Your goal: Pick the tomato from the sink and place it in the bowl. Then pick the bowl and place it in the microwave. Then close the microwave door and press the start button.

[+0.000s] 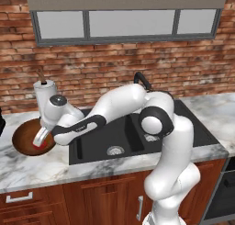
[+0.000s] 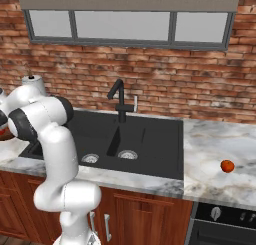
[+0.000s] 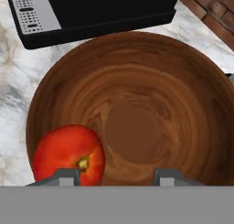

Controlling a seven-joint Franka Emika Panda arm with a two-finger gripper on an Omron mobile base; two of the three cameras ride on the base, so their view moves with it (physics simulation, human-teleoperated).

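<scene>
Tomato [image 3: 68, 152] is in the bowl [image 3: 151, 81], so step one looks done to me. It's lying on the bowl's wooden floor, off toward the rim rather than dead centre.

My claw [image 3: 116, 177] hangs right over the bowl with the jaws apart. There's nothing held between them, just the tomato's edge and bare wood showing in the gap. The tomato sits beneath one tip, only partly in the gap, so I'd say I've got hold of nothing.

The bowl itself is on the counter [image 1: 27, 166] just left of the sink [image 1: 82, 148], near that edge of it.

What's left, as I read it, is basically everything else. I need to grab the bowl, get it into the microwave, shut the door and hit start. None of that has begun, since the bowl is sitting flat on the counter.

On the views:
- **Hand view:** This is the one that actually settles things, with the tomato inside the rim and the claw empty. It also shows a black box [image 3: 100, 13] with a silver vented panel just past the bowl, on the side away from the sink. I can't tell what it is.
- **Left base view:** This gives the layout, with my arm stretched out left over the sink and the claw down in the bowl with a bit of red under it.
- **Right base view:** This has the faucet [image 2: 119, 96] at the back of the sink. It also shows a second small red-orange ball [image 2: 227, 166] on the counter right of the sink, well apart from it. It's too small to say what that is.
</scene>
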